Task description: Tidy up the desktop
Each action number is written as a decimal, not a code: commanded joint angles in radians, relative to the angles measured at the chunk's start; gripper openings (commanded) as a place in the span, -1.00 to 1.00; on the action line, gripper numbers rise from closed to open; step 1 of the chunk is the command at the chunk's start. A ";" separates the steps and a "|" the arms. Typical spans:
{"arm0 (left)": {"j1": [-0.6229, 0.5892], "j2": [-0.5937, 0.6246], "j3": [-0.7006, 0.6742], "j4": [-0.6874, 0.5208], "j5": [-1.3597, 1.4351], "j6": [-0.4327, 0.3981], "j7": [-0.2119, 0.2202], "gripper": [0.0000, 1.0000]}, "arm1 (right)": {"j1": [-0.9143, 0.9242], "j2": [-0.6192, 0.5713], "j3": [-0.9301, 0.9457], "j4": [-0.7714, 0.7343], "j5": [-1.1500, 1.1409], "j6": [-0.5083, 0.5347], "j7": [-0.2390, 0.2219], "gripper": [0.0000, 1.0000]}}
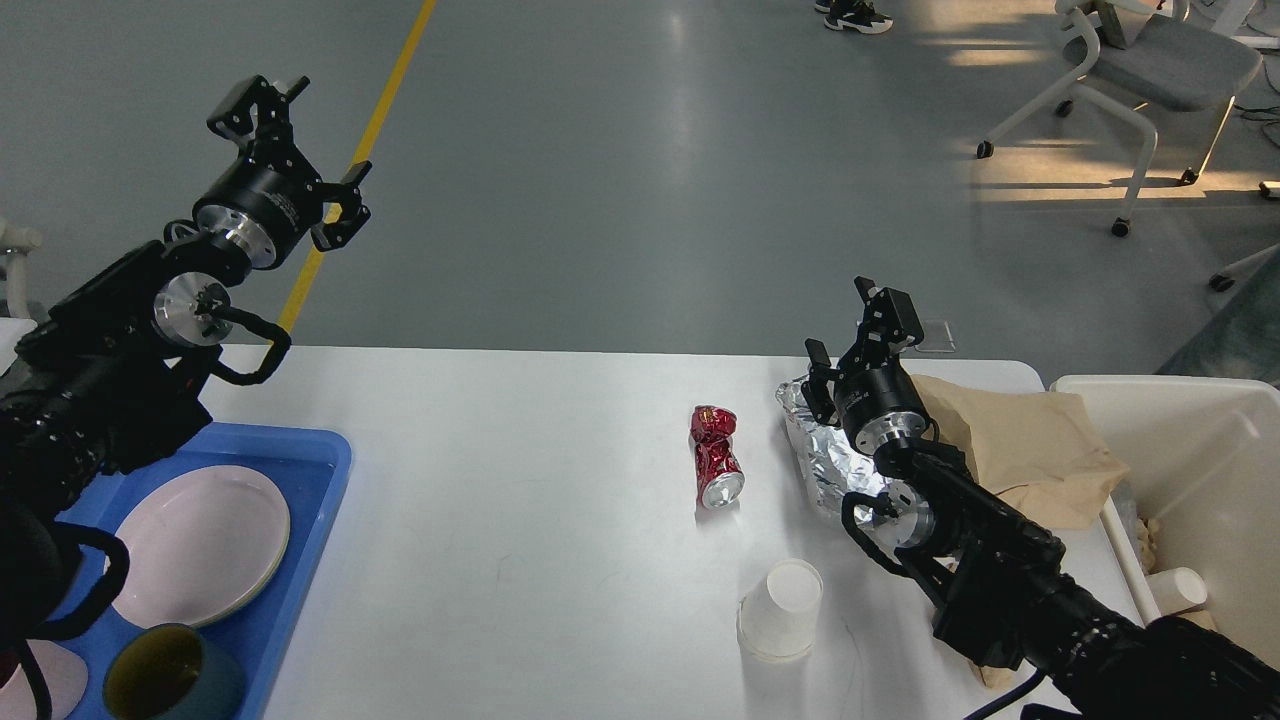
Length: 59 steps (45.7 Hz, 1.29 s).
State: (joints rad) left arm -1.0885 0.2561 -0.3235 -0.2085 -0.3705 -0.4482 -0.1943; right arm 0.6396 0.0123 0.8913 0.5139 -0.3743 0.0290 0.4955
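While the left tool hangs in the air beyond the bench's far left corner, its fingers spread apart and holding nothing, the right tool sits over the far right part of the bench, its two fingers likewise apart and empty, just above a crumpled sheet of silver foil. That white bench fills the lower middle of the head view, running from the blue tray at its left end to the cream-white bin that stands just beside its right edge. A crushed red can lies on its side near the bench's centre, a little to the left of the foil and apart from it. Nearer the front edge, a white paper cup lies tipped over with its base facing up toward the camera. A brown paper bag lies flat behind the right arm, touching the foil on one side and reaching the bin on the other. Inside the blue tray rest a pale pink plate and a dark green cup, with a pink cup at the lower left corner partly hidden by the left arm. Another white paper cup lies inside the bin. A grey floor with a yellow line stretches beyond, and a white-framed chair stands at the upper right.
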 commanded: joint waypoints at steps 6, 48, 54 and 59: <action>0.133 -0.038 -0.111 0.000 -0.001 0.000 0.001 0.93 | 0.000 0.000 0.000 0.000 0.000 0.000 0.000 1.00; 0.286 -0.060 -0.215 -0.003 0.007 -0.006 -0.209 0.93 | 0.000 0.000 0.000 0.000 0.000 0.000 0.000 1.00; 0.302 -0.081 -0.215 -0.003 0.005 -0.004 -0.329 0.93 | 0.000 0.000 0.000 0.000 0.000 0.000 0.000 1.00; 0.303 -0.084 -0.213 -0.003 0.005 -0.004 -0.399 0.93 | 0.000 0.000 0.000 0.000 0.000 0.000 0.000 1.00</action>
State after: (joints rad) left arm -0.7887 0.1770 -0.5382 -0.2120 -0.3637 -0.4538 -0.5200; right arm 0.6397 0.0122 0.8913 0.5139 -0.3743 0.0290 0.4955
